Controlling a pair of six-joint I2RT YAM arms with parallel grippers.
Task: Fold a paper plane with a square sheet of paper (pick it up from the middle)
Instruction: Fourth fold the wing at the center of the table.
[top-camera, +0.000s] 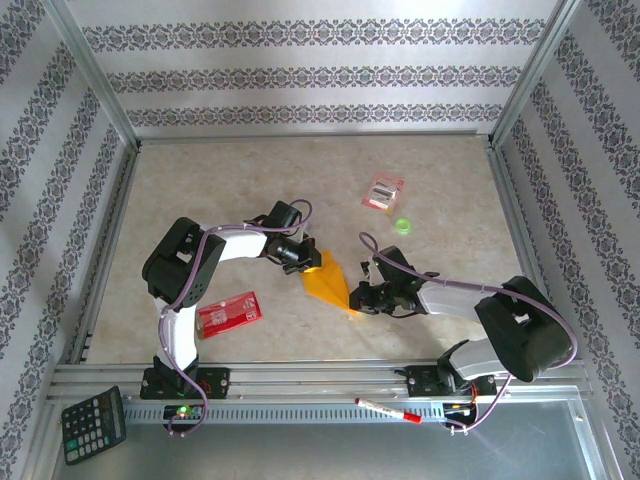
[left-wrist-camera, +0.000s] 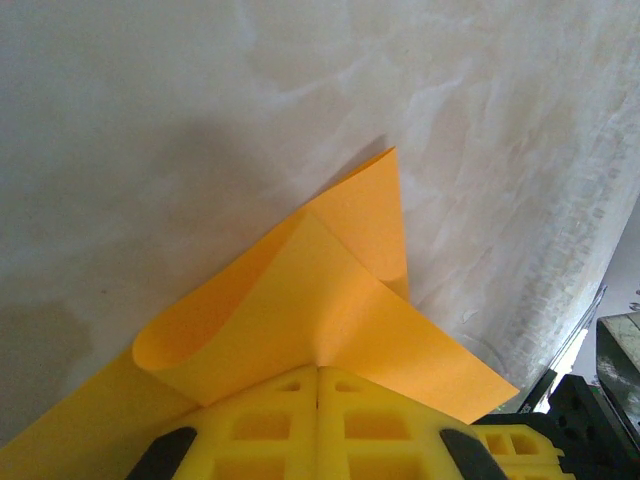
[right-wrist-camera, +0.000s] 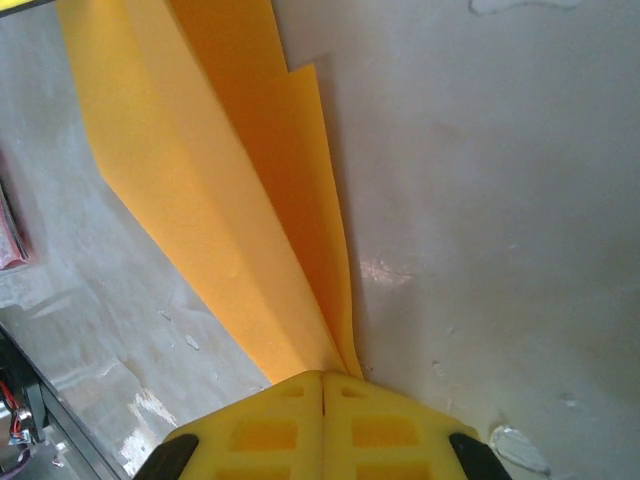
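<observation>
Left gripper: yellow fingers pressed flat together, seam shut, pinching the paper beneath a curled-over flap. In the top view it sits just left of centre, at the paper's upper-left end.
Right gripper: fingers likewise pressed together, nipping the narrow end where several layers converge. In the top view it sits right of centre, at the paper's lower-right tip.
Square sheet of paper: orange-yellow, partly folded into a pointed wedge, held between both grippers just below centre. Whether it rests on the table cannot be told.
Step in hand: mid-fold, by judgement. Layers are stacked, one flap is loose and rounded rather than creased, and there is no finished dart.
Next move calls for: laying the loose flap edge to edge and pressing a sharp crease. One grip anchors while the other works, so the thin paper neither slips nor tears.
Red packet: flat on the table, lower left of centre, apart from the paper.
Pink-and-white packet: upper right of centre, with a small green object just below it.
Table: pale marbled beige, faintly smudged.
Near ledge: calculator at lower left, red marker at bottom right of centre.
Room: patterned wallpaper on three sides, aluminium frame posts.
</observation>
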